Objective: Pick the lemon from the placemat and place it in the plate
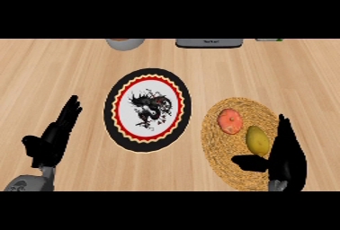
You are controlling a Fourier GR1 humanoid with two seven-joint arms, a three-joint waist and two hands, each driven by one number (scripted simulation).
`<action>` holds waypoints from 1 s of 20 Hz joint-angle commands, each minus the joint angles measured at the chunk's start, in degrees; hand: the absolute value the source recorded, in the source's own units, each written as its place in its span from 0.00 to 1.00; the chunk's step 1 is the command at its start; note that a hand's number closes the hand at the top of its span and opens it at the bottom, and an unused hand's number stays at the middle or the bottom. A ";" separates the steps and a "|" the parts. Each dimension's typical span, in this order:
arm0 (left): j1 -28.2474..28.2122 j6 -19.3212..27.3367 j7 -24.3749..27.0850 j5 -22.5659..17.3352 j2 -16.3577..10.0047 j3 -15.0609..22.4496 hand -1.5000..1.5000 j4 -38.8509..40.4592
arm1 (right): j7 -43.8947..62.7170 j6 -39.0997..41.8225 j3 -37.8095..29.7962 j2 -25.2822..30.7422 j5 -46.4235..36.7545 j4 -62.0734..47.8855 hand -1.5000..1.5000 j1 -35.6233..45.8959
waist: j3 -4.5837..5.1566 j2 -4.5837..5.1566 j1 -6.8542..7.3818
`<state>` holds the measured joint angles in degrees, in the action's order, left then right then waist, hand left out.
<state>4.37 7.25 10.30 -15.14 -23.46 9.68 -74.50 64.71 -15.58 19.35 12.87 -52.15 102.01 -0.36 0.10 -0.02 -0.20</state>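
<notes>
Head view, lower edge first: what is nearest?

– Two robot hands come in from below. The left robot hand (pixel 53 137) shows at the left over the wooden surface (pixel 66 72), with its fingers straight and spread a little, pointing away. It holds nothing and is well apart from all the things.

And the right one?

– The right robot hand (pixel 289 157) is at the right, over the right edge of a round woven placemat (pixel 222 152). Its fingers are straight and stand up, and its thumb is spread out to the left across the mat. It is not closed around anything.

Where is the lemon?

– The lemon (pixel 257 140) lies on the placemat, just beside the right robot hand, between its fingers and its thumb. I cannot tell if the hand touches it. A little farther on the same mat lies a round red-orange fruit (pixel 230 121), close to the lemon.

And the plate?

– The plate (pixel 126 119) is to the left of the placemat, near it but apart. It has a black rim, a red ring and a dark dragon picture in the middle. Nothing lies on it.

At the far edge?

– A bowl (pixel 125 43) and a grey box (pixel 208 42), both cut by the top edge.
</notes>
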 commanded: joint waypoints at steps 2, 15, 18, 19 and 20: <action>-1.51 0.08 0.55 1.62 0.74 -0.55 0.50 -0.72 | 5.38 8.38 -2.90 -0.54 2.73 -0.45 0.00 1.75 | -0.09 -0.03 0.39; -2.14 -2.82 1.64 4.32 3.05 -3.61 0.50 0.32 | -0.42 5.98 -7.33 -5.55 -1.30 -14.95 0.00 2.96 | -0.10 0.01 0.43; 0.49 -4.51 -2.86 3.38 2.39 -5.68 0.50 -1.33 | -1.18 5.52 -8.83 -7.54 -2.05 -18.00 0.00 5.26 | -0.11 0.02 0.40; 2.15 -6.86 -1.42 3.33 0.92 -7.44 0.50 2.77 | -1.55 10.65 -11.48 -4.34 0.78 -13.71 0.00 5.91 | -0.09 0.03 0.18; 1.38 -4.41 0.14 5.82 5.19 -5.70 0.50 2.52 | -6.97 4.10 -10.24 -6.92 0.34 -17.56 0.00 2.08 | -0.10 0.02 0.17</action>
<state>4.97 3.00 9.85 -11.08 -20.54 4.68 -73.33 59.36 -9.65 10.54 7.40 -52.34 87.77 2.42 0.01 -0.01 0.05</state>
